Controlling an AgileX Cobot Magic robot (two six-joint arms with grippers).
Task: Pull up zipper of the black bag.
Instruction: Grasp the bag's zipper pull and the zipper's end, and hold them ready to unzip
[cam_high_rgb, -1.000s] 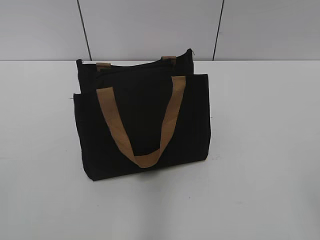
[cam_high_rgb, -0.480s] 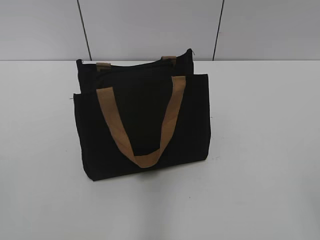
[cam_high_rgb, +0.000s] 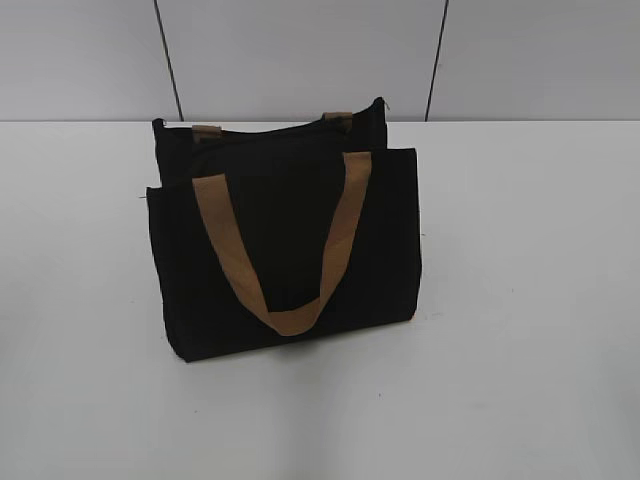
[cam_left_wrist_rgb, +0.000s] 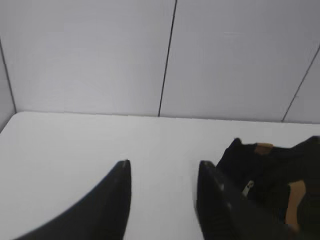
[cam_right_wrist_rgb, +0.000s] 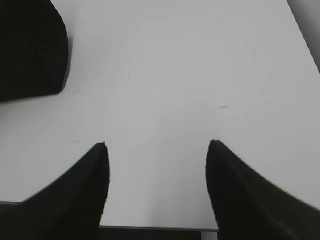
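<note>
One black bag (cam_high_rgb: 285, 245), two tan handles (cam_high_rgb: 280, 250).

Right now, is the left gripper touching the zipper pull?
No. The left gripper is open over bare table, and the zipper pull lies apart, to its right.

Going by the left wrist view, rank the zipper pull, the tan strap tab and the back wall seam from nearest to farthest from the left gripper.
From the left gripper:
1. Zipper pull, silver, just right of the right finger, on the black bag.
2. Tan strap tab, farther right and back, at the bag's top edge.
3. Wall seam, straight ahead beyond the table's far edge.
</note>
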